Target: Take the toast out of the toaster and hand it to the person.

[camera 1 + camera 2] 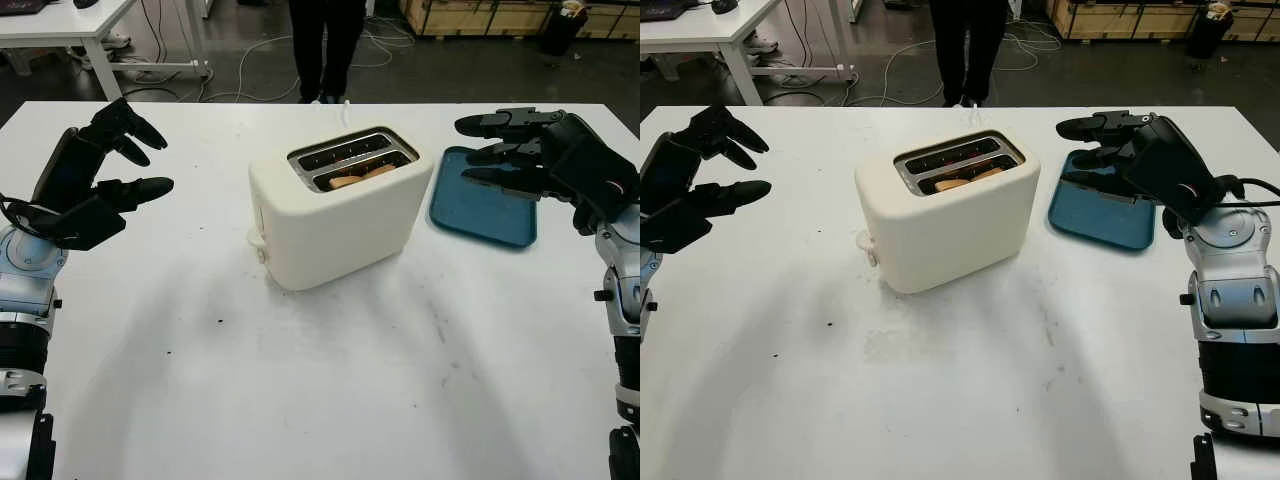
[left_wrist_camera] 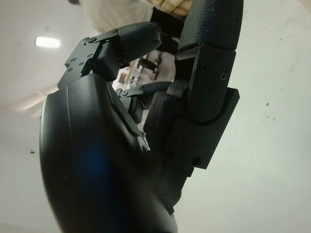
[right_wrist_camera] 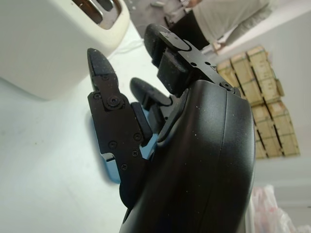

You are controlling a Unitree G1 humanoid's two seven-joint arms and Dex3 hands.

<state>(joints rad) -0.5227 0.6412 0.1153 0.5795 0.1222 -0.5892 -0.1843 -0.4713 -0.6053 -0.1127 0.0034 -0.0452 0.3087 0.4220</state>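
Toast sunk in toaster near slot; blue tray bare; both hands unclenched, holding nothing.

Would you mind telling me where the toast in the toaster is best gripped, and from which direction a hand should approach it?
Grip the toast by its exposed top edge, coming straight down from above. It sits low in the nearer slot of the toaster, so its faces are walled in. The right hand, open over the blue tray, looks nearer that slot's end; the left hand is open too.

We see bare worktop around the toaster; only a tray lies near, on its right.
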